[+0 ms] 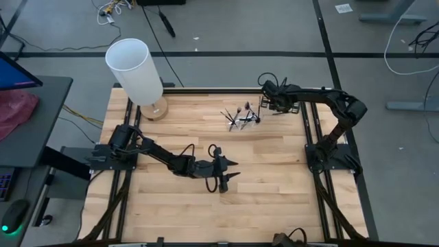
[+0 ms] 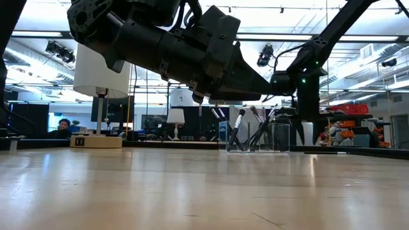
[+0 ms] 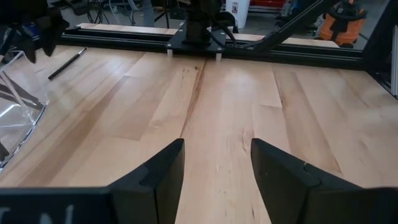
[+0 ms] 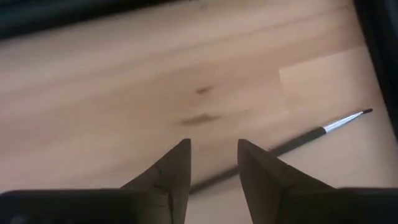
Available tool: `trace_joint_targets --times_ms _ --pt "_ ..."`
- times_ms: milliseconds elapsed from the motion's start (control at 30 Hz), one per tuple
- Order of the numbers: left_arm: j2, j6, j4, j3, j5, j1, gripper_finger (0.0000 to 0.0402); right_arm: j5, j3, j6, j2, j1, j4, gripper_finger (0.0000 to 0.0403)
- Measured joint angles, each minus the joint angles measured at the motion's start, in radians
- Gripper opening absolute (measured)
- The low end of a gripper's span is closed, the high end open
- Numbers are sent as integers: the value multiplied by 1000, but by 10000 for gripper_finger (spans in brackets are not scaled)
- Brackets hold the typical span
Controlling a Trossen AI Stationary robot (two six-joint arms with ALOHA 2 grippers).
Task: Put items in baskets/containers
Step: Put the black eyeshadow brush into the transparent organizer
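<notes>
The clear plastic holder stands on the table toward the far right, with several thin brushes leaning upright in it; it also shows in the low view and the left wrist view. One slim dark-handled brush with a silver ferrule lies flat on the wood. My right gripper is open above it, its fingers on either side of the handle. My left gripper is open over the table's middle, holding nothing.
A tall white cylinder on a round wooden base stands at the far left corner. Black frame rails run along the table's edges. The loose brush lies near the rail beside the holder. Bare wood spreads before the left gripper.
</notes>
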Motion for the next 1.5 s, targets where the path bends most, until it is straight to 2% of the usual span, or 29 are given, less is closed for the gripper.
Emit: trace_joint_targets --times_ms 167,433,500,633,767,900,1167,1333,1500 --pt "0 -6 0 0 -3 -7 188 115 -24 152 0 37 47 132" --pt "-9 24 20 0 -38 15 188 173 -230 374 -14 34 342 132" --pt "-32 49 28 0 -38 36 188 187 -250 377 -31 42 372 132" --pt "-73 98 32 2 7 69 188 201 -250 357 -84 42 341 137" --pt "-100 149 -7 2 133 78 188 156 -251 393 -114 42 227 155" --pt "-114 128 -109 1 205 54 188 123 -271 351 -107 42 182 180" --pt "-114 122 -151 0 206 -40 188 88 -327 313 -113 42 217 196" --pt "-114 155 -152 0 206 -84 188 41 -327 174 -114 43 213 185" --pt "-114 158 -156 0 204 -102 188 60 -329 71 -112 67 210 154"
